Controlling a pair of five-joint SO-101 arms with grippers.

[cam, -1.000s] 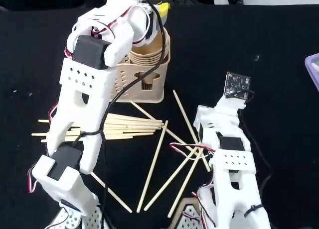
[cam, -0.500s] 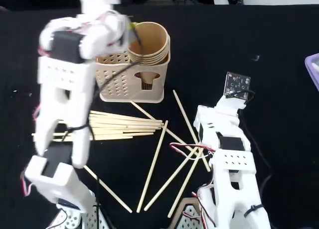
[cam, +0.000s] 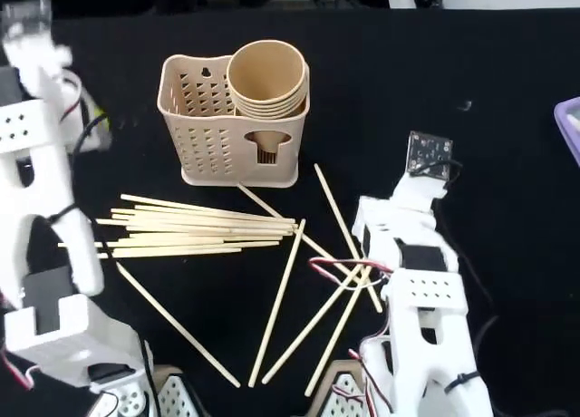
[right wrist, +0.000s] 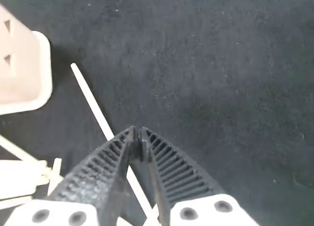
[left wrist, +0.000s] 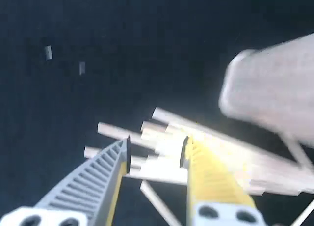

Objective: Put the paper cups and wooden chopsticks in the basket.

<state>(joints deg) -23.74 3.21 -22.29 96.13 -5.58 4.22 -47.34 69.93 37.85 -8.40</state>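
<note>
cups [cam: 267, 77] in basket [cam: 195, 118], chopsticks [cam: 204, 227] outside

Left arm [cam: 41, 190]: upright at far left of the high view, elbow folded, wrist raised. Left tool [left wrist: 156, 150]: jaws parted. Right arm [cam: 412, 281]: low, stretched forward. Right tool [right wrist: 136, 137]: jaws pressed together.

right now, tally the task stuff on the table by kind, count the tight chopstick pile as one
basket: 1
stack of paper cups, standing in the basket: 1
tight pile of chopsticks: 1
loose chopsticks in sight: 6
total: 9
</note>
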